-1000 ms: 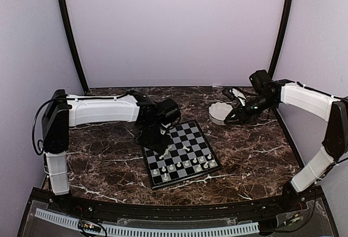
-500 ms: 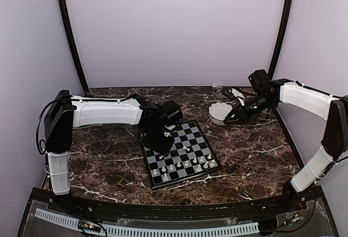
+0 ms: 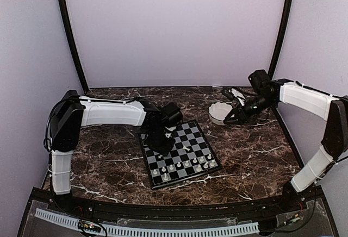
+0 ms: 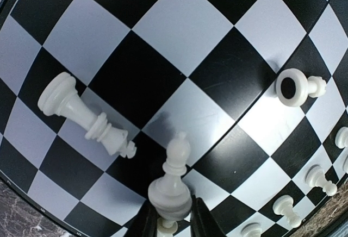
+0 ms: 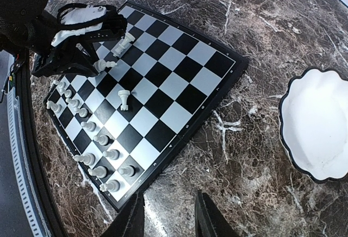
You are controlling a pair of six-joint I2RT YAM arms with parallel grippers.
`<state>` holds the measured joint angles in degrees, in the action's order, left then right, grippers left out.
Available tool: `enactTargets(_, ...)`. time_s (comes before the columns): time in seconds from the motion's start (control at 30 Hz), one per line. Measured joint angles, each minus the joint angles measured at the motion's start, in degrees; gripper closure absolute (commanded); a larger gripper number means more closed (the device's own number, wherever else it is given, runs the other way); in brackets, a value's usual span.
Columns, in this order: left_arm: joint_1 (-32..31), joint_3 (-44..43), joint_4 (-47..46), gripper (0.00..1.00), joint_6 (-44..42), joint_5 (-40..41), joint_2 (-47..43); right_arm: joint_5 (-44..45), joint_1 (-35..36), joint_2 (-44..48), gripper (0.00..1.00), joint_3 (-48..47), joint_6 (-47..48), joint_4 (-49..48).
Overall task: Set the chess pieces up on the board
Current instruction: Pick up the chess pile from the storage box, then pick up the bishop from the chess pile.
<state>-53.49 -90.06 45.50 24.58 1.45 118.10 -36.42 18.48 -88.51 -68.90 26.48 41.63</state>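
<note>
The left claw [image 4: 172, 215] pinches a smooth cream plastic bishop [image 4: 174, 174] on the glossy checkered board [image 4: 163, 30], a toppled cream piece [image 4: 73, 105] beside; the right claw [image 5: 168, 207] stands open, empty

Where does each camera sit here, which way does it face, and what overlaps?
Top external: above and behind the arms, looking down at the board; both arms show.
Left wrist: close over the board, facing down; its fingertips flank a white piece.
Right wrist: beside the bowl, facing the board; its open fingers show.
Shared: all see the board; right wrist also catches the left gripper.
</note>
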Motion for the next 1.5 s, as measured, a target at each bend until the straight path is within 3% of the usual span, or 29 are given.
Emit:
enactTargets(0.47,0.52,0.48,-2.03,0.98,-0.17,-3.63,0.17,-0.48,2.93,-2.03,0.67,-0.39,-0.9,-0.26)
enactTargets(0.83,0.52,2.47,-3.78,0.98,0.07,-4.68,-1.18,-3.65,6.67,-6.38,0.66,-4.24,-4.83,-3.23)
enactTargets(1.03,0.52,5.18,-5.79,0.98,-0.46,-5.66,-3.15,-6.05,9.01,-8.72,0.61,-5.25,-7.85,-4.81)
enactTargets(1.5,0.5,9.62,-17.64,0.96,-1.64,-8.63,-12.02,-19.41,13.57,-16.37,0.56,-3.87,-23.8,-12.72)
